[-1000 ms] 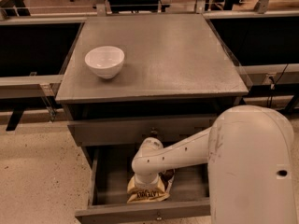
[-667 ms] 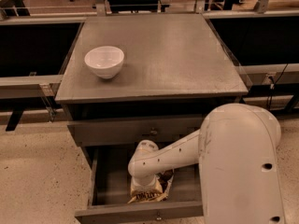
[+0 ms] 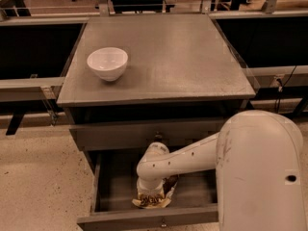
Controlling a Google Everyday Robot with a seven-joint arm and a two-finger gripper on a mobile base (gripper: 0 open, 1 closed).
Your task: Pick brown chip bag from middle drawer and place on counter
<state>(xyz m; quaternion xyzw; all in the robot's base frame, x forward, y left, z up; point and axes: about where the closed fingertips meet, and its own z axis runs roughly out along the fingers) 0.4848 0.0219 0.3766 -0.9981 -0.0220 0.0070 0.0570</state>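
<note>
One bulky white arm [image 3: 260, 172] fills near right, reaching left into drawer. Counter [image 3: 192, 57]: grey, flat, beyond arm. Middle drawer [image 3: 113, 186] stands open below it. White bowl [image 3: 107, 63] upright at counter's left. Gripper [image 3: 152, 194] low in drawer, directly over brown chip bag [image 3: 153, 202], which lies near drawer's front panel; whether it grips, we cannot tell.

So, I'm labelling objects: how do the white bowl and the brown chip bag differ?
The white bowl stands upright on the counter; the brown chip bag lies in the open middle drawer. The bowl is plain white, the bag crumpled brown and cream. The bowl shows fully; the gripper, down in the drawer, covers part of the bag.
</note>
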